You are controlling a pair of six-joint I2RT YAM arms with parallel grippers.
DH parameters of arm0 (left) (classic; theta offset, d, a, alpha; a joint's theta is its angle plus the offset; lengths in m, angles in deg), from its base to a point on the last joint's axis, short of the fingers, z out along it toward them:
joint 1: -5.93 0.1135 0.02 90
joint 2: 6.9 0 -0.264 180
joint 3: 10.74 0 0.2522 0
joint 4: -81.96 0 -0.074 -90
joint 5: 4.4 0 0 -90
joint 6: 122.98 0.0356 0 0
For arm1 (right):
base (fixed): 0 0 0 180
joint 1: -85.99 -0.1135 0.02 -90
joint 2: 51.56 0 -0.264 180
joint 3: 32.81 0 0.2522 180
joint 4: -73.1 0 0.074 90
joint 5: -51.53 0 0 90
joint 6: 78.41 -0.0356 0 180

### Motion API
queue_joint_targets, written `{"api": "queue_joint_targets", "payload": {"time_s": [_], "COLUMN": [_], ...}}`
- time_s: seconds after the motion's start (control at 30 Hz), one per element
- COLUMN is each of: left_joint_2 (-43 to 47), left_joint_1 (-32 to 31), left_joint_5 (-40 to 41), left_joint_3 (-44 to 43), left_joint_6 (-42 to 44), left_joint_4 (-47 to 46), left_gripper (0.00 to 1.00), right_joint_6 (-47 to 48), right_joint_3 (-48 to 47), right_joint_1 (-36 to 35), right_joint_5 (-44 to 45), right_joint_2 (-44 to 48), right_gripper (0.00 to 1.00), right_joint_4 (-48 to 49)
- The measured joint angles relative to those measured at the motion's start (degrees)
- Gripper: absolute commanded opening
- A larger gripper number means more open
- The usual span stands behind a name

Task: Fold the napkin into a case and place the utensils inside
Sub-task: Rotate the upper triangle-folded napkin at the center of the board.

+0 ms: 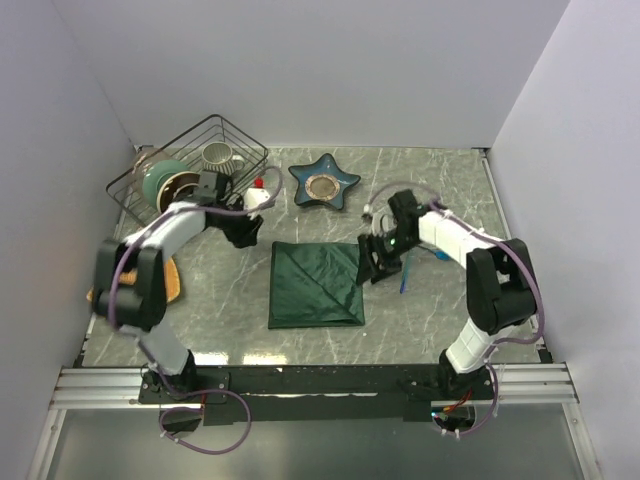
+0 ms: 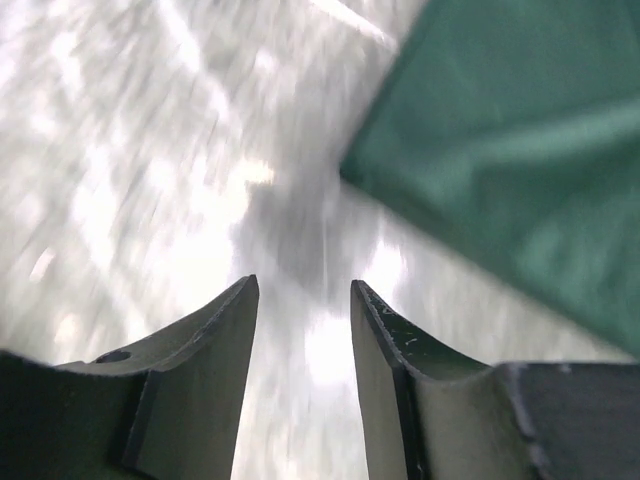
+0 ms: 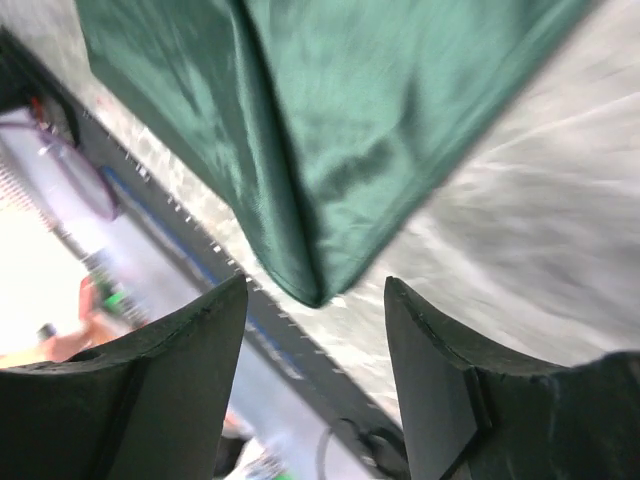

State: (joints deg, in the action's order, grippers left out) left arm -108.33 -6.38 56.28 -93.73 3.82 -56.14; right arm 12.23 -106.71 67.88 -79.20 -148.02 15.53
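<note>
**Tabletop items, non-task**

1. Tabletop (image 1: 440,320): grey-white marbled surface, glossy, with light glare.
2. Wire basket (image 1: 240,135): black, open-topped, at the far left corner, turned at an angle.
3. Teal bowl (image 1: 160,178): stood on edge inside the basket, at its left.
4. Dark brown bowl (image 1: 183,186): just beside the teal one, also in the basket.
5. Ribbed grey mug (image 1: 217,155): stood upright in the basket's far part, handle to the right.
6. Small white-and-red object (image 1: 258,195): just right of the basket; kind could not be told.
7. Star-shaped blue dish (image 1: 300,178): sat at far centre, tan in the middle.
8. Orange-tan mat (image 1: 172,280): lay at the left edge, partly covered.
9. Metal rail (image 1: 300,385): ran along the near edge.
</note>
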Motion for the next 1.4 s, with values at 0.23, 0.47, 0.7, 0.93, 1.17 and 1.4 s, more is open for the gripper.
{"api": "queue_joint_targets", "payload": {"time_s": [0.23, 0.47, 0.7, 0.93, 1.17, 1.4], "left_joint_2": [27.82, 33.55, 26.99, 22.80, 19.82, 18.25], "left_joint_1": [-13.92, -33.59, -37.97, -39.69, -39.76, -39.56], "left_joint_5": [-1.11, -0.72, 1.88, 4.42, 6.47, 10.12], "left_joint_3": [13.35, 24.52, 24.94, 25.22, 25.20, 24.85], "left_joint_6": [8.00, 8.35, 4.26, 2.54, 3.08, 4.68], "left_joint_4": [10.71, 17.07, 12.66, 7.61, 7.54, 10.27], "left_gripper": [0.41, 0.39, 0.39, 0.40, 0.42, 0.44], "right_joint_6": [5.25, 5.22, 4.72, 4.35, 4.61, 5.07], "right_joint_3": [-16.61, -31.36, -33.99, -33.94, -29.62, -23.93], "right_joint_1": [1.01, -1.16, -4.46, -5.27, -5.27, -5.07], "right_joint_5": [5.53, 8.41, 11.37, 12.83, 12.74, 10.69], "right_joint_2": [-1.33, -14.14, -22.29, -23.08, -23.69, -21.40], "right_gripper": [0.66, 0.70, 0.73, 0.71, 0.69, 0.68], "right_joint_4": [-1.88, 0.46, 2.23, 4.83, 6.45, 8.00]}}
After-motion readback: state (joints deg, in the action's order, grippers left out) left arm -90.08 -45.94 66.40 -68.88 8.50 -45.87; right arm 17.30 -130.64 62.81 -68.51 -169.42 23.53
